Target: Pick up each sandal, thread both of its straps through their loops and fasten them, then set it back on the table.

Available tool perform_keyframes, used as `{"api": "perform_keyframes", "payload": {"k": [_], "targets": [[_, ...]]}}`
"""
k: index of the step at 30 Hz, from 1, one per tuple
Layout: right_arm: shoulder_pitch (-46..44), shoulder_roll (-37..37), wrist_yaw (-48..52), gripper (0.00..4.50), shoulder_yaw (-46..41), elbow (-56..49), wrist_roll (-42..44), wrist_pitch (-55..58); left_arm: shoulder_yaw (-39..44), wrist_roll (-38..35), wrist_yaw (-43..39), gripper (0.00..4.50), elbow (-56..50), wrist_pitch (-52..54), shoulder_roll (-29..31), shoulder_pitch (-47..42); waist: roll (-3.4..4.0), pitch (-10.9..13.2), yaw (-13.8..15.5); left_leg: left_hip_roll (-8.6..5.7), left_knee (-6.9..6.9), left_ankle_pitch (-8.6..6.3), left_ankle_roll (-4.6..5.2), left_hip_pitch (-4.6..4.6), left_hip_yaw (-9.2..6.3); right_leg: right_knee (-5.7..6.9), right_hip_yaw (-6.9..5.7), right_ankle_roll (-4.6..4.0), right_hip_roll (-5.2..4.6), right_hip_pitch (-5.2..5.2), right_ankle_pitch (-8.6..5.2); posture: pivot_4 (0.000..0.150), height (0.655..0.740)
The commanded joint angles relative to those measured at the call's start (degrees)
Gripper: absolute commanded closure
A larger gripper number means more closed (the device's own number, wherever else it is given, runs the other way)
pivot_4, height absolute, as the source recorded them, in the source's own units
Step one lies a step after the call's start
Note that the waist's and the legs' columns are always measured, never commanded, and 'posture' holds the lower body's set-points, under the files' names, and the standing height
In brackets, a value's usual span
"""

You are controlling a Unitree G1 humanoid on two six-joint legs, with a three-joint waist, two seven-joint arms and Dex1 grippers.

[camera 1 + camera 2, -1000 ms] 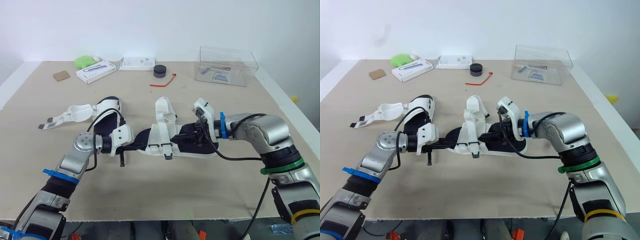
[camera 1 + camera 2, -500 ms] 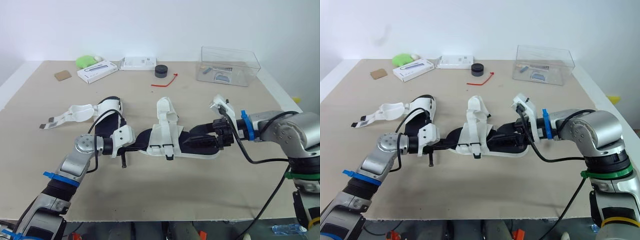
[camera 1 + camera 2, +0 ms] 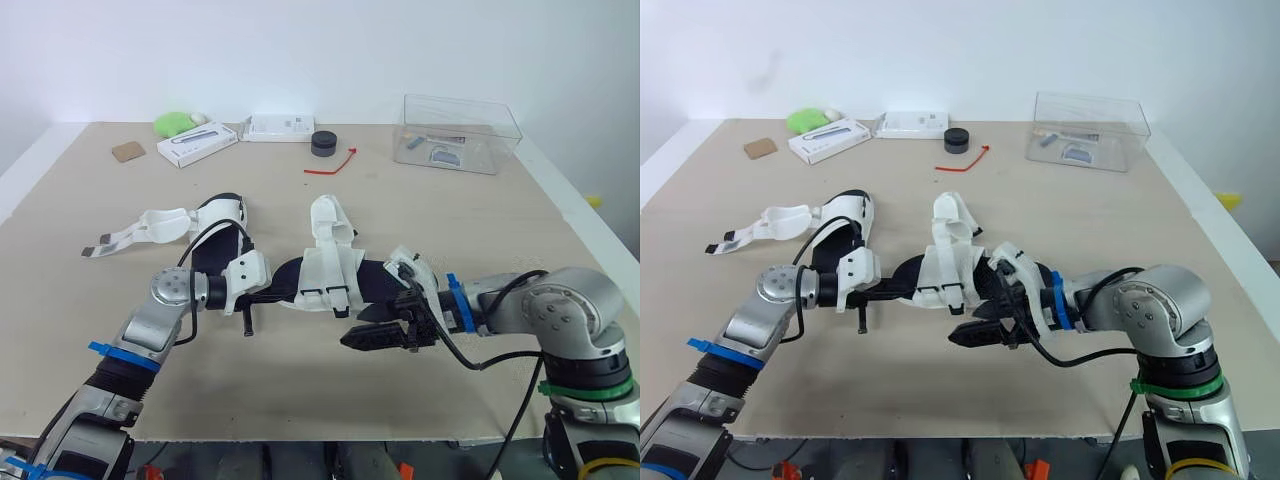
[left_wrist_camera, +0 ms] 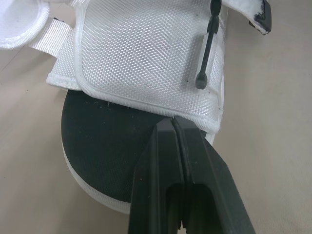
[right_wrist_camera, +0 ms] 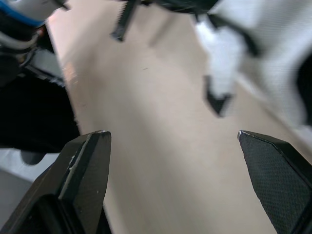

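Note:
A sandal [image 3: 330, 268] with a black sole and white straps lies in the middle of the table. My left gripper [image 3: 272, 287] is shut on its heel edge; the left wrist view shows the fingers [image 4: 195, 161] pinched together at the rim under the white woven strap [image 4: 146, 53]. My right gripper [image 3: 352, 339] hovers low just in front of the sandal, open wide with nothing between its fingers [image 5: 87, 161]. One strap end [image 5: 219, 92] hangs ahead of it. A second sandal [image 3: 218, 214] lies to the left with its straps [image 3: 130, 232] spread out.
At the back stand a clear plastic box [image 3: 460, 130], a black round cap [image 3: 323, 143], a red tie [image 3: 335, 163], two white boxes [image 3: 195, 143], a green object [image 3: 172, 123] and a brown card [image 3: 126, 151]. The table's front edge runs close below both arms.
My right gripper left the sandal's toe end, drew away to the right, then swung round to the sandal's near side, open. The left gripper kept its hold.

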Motion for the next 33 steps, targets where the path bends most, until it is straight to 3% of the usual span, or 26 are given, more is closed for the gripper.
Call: {"api": "perform_keyframes", "payload": {"k": [1,10,13,19,21,33], "targets": [[-1.74,0.99,-0.88,0.03,-2.12,0.08,0.22,-0.50,-1.26,1.35,-0.39,4.50,1.05,0.40,0.03,0.29,0.00,0.00,0.00,0.00,0.00,0.00,0.00,0.00,0.00,0.00,0.00,0.00,0.00,0.00,0.00,0.150,0.7400],[-3.73,6.27,-4.06,0.03,-3.64,2.28,0.35,2.20,-1.20,1.44,-0.09,4.50,1.10,0.35,-0.31,0.15,0.00,0.00,0.00,0.00,0.00,0.00,0.00,-0.01,-0.01,0.00,-0.01,0.00,-0.02,0.01,0.00,0.150,0.7400],[-4.01,8.24,-5.78,0.66,-4.05,3.20,-0.08,2.42,-1.09,1.46,-0.02,4.50,1.23,0.29,-0.27,0.12,0.00,-0.01,-0.01,0.00,0.00,0.00,0.00,-0.01,-0.01,0.00,0.00,0.00,-0.01,0.01,0.00,0.150,0.7400],[-3.52,9.84,-9.44,3.21,-3.63,4.18,0.75,2.42,-1.02,1.51,0.12,4.50,1.13,0.27,-0.18,0.26,0.01,-0.01,-0.01,0.00,0.00,0.01,0.01,0.00,-0.02,0.01,-0.01,0.00,-0.01,0.01,0.00,0.150,0.7400],[-3.20,9.88,-10.49,4.27,-3.78,4.27,1.74,2.42,-1.02,1.51,0.15,4.50,1.05,0.25,-0.16,0.39,0.01,-0.01,-0.01,0.00,0.00,0.01,0.01,0.00,-0.02,0.01,-0.01,-0.01,-0.02,0.00,0.01,0.150,0.7400],[2.07,0.64,-12.63,4.40,2.16,-1.08,15.95,2.42,-1.29,1.51,0.28,4.50,0.77,0.29,-0.32,1.04,0.03,-0.02,-0.02,-0.03,-0.01,0.00,0.01,-0.04,-0.04,-0.01,-0.01,0.07,-0.07,0.00,-0.05,0.150,0.7400]]}}
